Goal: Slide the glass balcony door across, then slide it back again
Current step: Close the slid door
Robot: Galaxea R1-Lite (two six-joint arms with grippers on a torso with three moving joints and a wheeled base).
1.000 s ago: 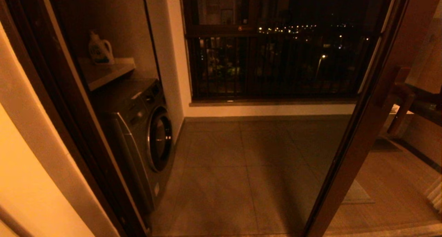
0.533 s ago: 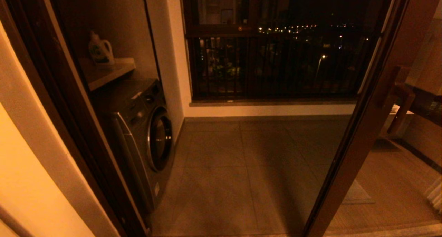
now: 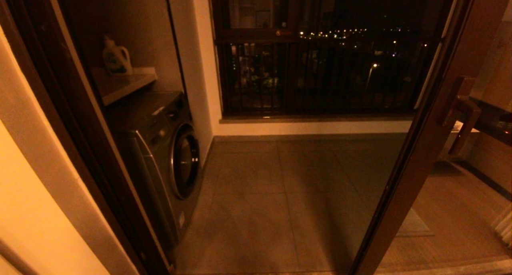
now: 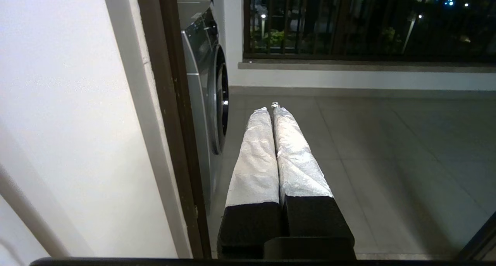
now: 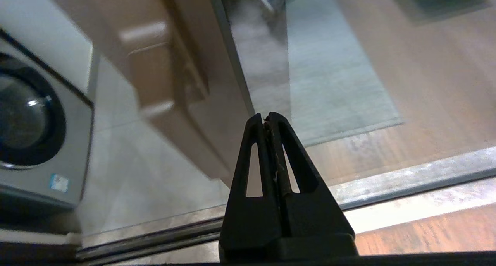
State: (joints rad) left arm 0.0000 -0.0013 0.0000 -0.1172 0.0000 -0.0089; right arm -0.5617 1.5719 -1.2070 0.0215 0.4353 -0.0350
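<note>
Standing slid across on the right, the glass balcony door (image 3: 416, 159) is leaving the opening clear; right claw (image 5: 267, 119), fingers together, is pointing near its handle (image 5: 155, 68), likely to push; left claw (image 4: 273, 109), pressed together, is idling.

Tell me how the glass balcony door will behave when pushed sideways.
The glass balcony door looks rigid and probably heavy, given its thick wooden frame. It should glide along the floor track, not swing. Pushing the handle seems safer than the glass.

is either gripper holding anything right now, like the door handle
Nothing is held. The left gripper and the right gripper are both shut on air, clear of the door's handle.
</note>
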